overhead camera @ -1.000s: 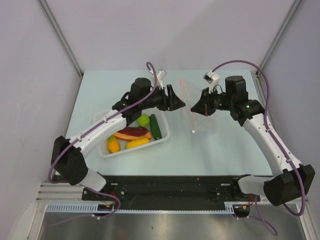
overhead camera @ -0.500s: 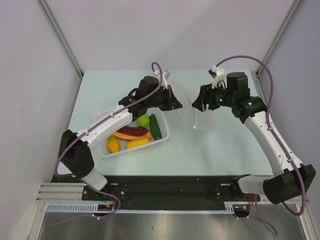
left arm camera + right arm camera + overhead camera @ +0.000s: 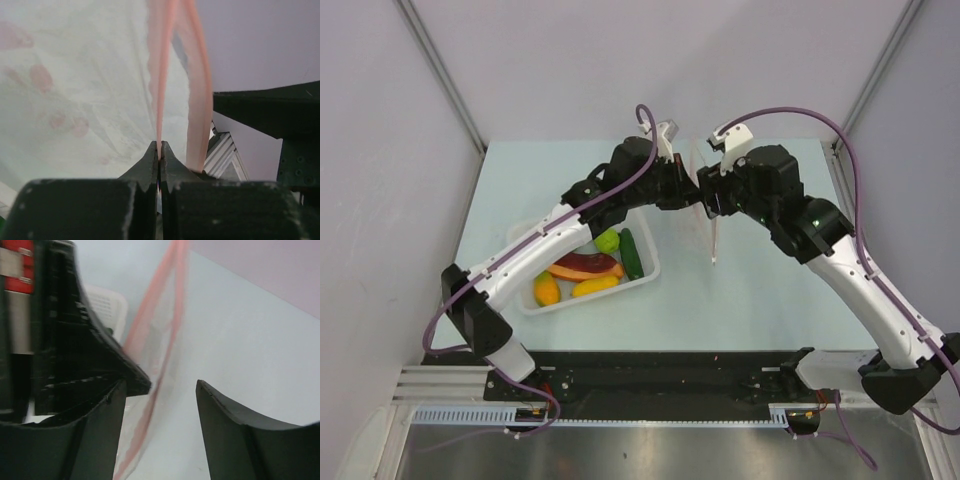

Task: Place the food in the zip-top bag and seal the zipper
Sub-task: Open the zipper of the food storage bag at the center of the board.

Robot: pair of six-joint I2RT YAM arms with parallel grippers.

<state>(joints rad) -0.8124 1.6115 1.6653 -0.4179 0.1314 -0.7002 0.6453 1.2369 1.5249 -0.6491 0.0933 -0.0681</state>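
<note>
Pale blue table carries, at left, a white basket with the food inside. We note the left gripper pressed together on the zipper, holding the bag upright at centre. Just right, the right gripper stands spread, the bag's edge showing between its fingers.

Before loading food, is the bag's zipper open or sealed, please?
Open: the zipper shows two pink strips apart; the left gripper pinches one.
</note>
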